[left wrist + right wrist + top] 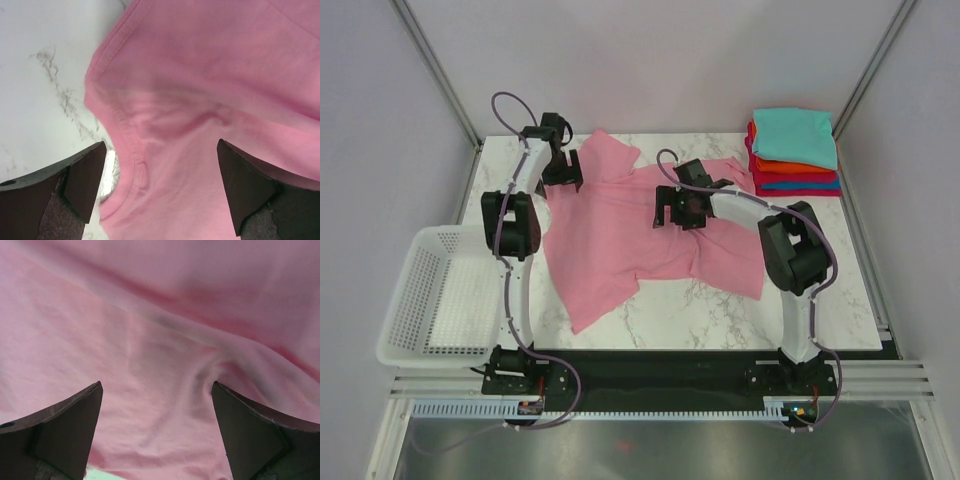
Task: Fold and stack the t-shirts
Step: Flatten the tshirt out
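the pink t-shirt lies spread on the marble table, outside the white mesh basket, under the left gripper and right gripper, both with jaws spread.

I have the white-and-black left arm reaching up its own side to the far left, with the black two-finger left gripper turned inward and pointing down, jaws spread wide. The white-and-black right arm bends at the elbow and runs leftward toward the centre. Its black two-finger right gripper likewise points down with fingers wide apart.
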Robot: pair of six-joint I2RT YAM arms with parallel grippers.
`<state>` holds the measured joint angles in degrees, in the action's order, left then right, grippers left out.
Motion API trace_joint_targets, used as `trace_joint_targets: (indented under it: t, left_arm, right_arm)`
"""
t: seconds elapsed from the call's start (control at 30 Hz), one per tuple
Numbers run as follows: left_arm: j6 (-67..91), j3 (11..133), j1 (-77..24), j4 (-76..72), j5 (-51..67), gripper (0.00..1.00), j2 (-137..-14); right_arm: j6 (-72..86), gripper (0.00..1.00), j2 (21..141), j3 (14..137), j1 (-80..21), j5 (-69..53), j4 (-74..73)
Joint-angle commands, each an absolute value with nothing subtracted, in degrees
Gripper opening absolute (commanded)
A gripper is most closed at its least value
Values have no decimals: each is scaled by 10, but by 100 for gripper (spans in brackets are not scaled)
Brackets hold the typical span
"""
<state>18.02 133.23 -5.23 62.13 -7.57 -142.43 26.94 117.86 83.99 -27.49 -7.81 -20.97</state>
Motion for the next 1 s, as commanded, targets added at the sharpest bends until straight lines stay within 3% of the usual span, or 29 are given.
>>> trace_joint_targets:
  t: [0.0,0.13,0.33,0.53,0.77,0.97]
  left_arm:
    - [167,1311,-65,654,-102,100,-1295]
    - [196,1145,-88,602,-122,100,-1107]
    - [299,729,-111,504,-11,100,-790]
    - [420,496,-221,495,-38,96,-579]
    - [539,375,-335,505,-35,92,-517]
    - [577,357,-358,503,-81,92,-513]
  right_arm:
    - [258,98,1129,868,-274,-88,-266]
    - [252,98,1057,836,-274,-66,-276]
    - [240,98,981,789,-273,-18,-315]
    - [311,98,816,595,-283,-8,-251]
    - [426,98,608,400,-346,58,-221]
    - [537,98,474,272,-345,165,-265]
